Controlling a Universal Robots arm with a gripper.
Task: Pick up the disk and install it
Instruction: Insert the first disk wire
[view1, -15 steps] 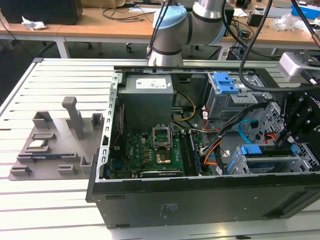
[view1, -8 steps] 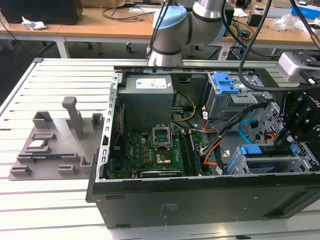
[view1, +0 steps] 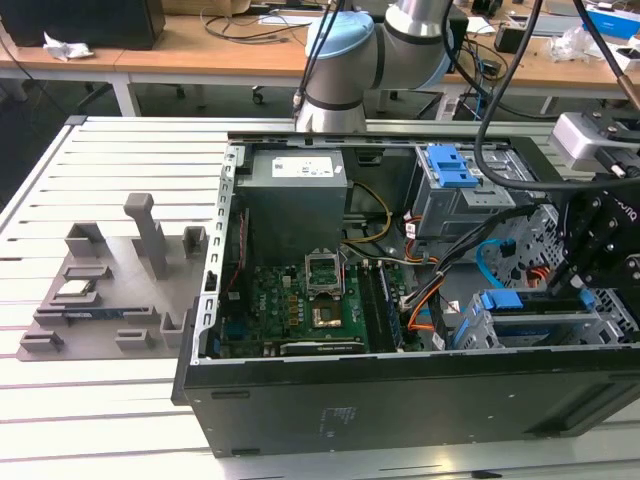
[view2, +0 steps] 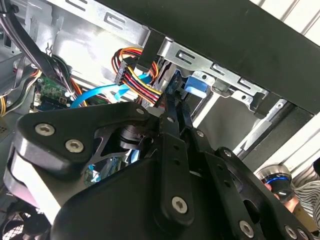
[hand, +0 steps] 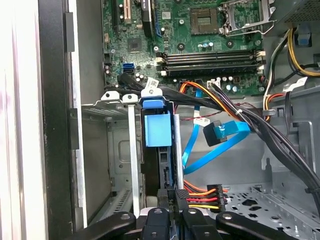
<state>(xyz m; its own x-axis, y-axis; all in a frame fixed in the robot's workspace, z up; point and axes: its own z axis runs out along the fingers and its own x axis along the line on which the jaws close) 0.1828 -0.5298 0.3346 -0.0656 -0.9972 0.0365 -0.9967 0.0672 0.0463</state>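
The disk (view1: 525, 300), edged by a bright blue frame, stands on edge in a slot of the metal drive cage (view1: 500, 335) at the case's front corner, on the exterior view's right. Its blue end tab (hand: 157, 127) shows in both wrist views, poking past the cage's rails (hand: 120, 97). My black gripper (view1: 572, 285) reaches down into the case at the disk's other end. In the second wrist view the gripper (view2: 174, 107) has its fingers drawn close together on the disk's thin edge, just short of the blue tab (view2: 195, 87). The gripper (hand: 170, 197) sits right beside a power plug.
A bundle of red, yellow and black power wires (hand: 205, 195) and a blue data cable (hand: 220, 132) crowd the cage. The motherboard (view1: 300, 300) and the grey power supply (view1: 295, 200) fill the case's left. Another blue-latched bay (view1: 450, 165) stands behind. A grey fixture (view1: 110, 280) lies on the table.
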